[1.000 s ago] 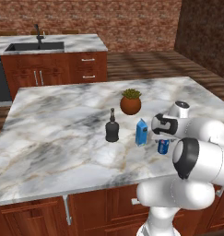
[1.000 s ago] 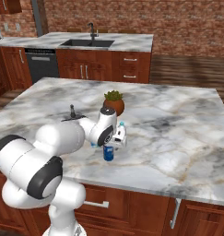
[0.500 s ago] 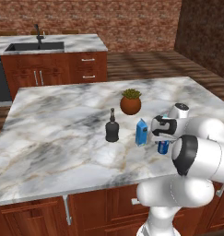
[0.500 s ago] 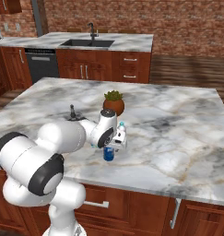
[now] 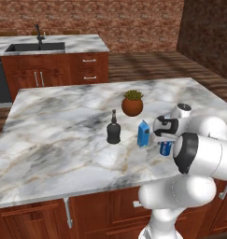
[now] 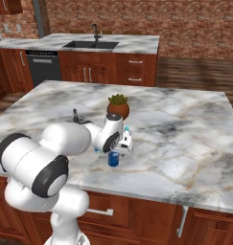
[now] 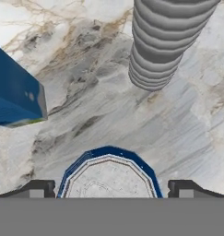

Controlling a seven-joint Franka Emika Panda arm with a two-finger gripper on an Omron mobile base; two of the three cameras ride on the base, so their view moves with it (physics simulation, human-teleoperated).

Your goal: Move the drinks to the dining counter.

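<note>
Marble, grey-white and veined, tops the island table [image 5: 63, 135] where you are working. Your gripper [image 7: 109, 186] hangs directly over the blue-and-white can [image 7: 109, 173], and in the hand view its two dark fingers [image 7: 37, 188] stand wide apart on either side of the can's top, with nothing clamped between them. From the left base view you see the can [image 5: 165, 148] near the table's near right edge, partly hidden behind the white arm. Just left of it stands the blue carton with a blue top [image 5: 143, 134], close to the can, but you cannot tell whether they touch. Further left, the squat black narrow-necked bottle [image 5: 113, 130] stands upright and apart from the carton. Beyond these, toward the far side, sits the round terracotta pot with a green plant [image 5: 132, 103]. In the hand view a ribbed clear plastic water bottle [image 7: 166, 41] stands just beyond the can, and the carton's blue corner [image 7: 14, 92] shows at the left. All four drinks are on this island table. Far off, at the upper left, you see the dining counter [image 5: 82, 43] with its black sink [image 5: 34, 46] and faucet [image 5: 38, 32], well apart from the drinks.
</note>
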